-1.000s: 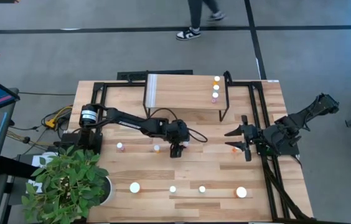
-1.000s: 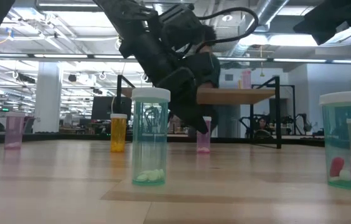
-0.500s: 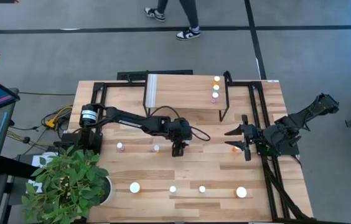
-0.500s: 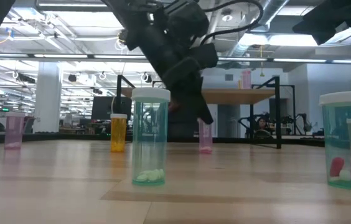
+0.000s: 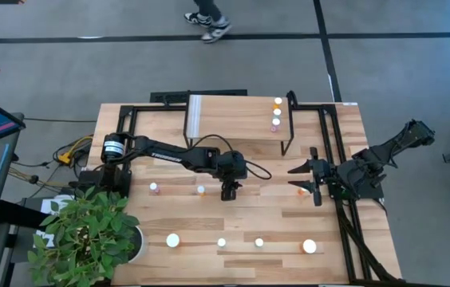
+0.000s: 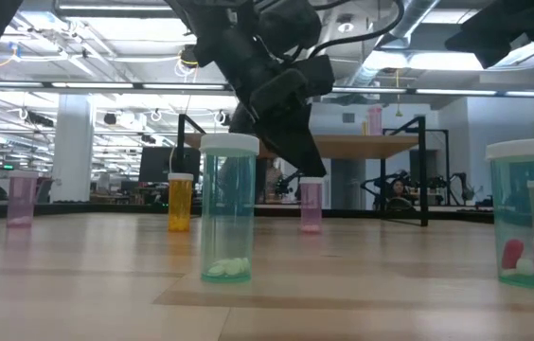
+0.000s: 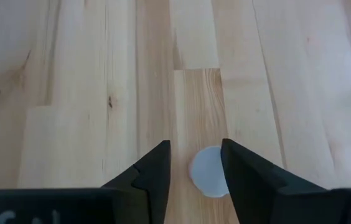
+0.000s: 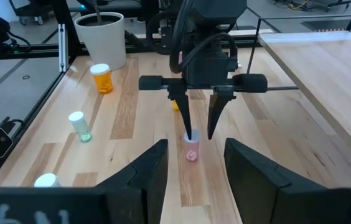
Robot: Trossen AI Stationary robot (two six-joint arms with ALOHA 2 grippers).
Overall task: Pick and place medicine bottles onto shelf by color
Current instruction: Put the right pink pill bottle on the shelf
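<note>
A small pink bottle with a white cap (image 8: 191,149) stands upright on the table, right of its middle; it also shows in the low view (image 6: 311,204). My left gripper (image 5: 226,191) hangs over it, pointing down and open. Its fingertips (image 8: 189,132) stand just above the cap (image 7: 208,180), one on each side. My right gripper (image 5: 299,180) waits open near the table's right edge, beside an orange bottle (image 5: 301,190). The shelf (image 5: 237,116) stands at the far side with three small bottles (image 5: 276,114) in a row on its right end.
A pink bottle (image 5: 154,188) and an orange bottle (image 5: 201,190) stand left of my left gripper. Several white-capped bottles (image 5: 221,242) line the near edge; two tall green ones (image 6: 229,208) loom in the low view. A potted plant (image 5: 89,231) fills the near left corner.
My left gripper has risen from around the pink bottle until its fingertips stand above the cap. The bottle has stayed upright on the table in the same place. A person has walked past beyond the far edge.
</note>
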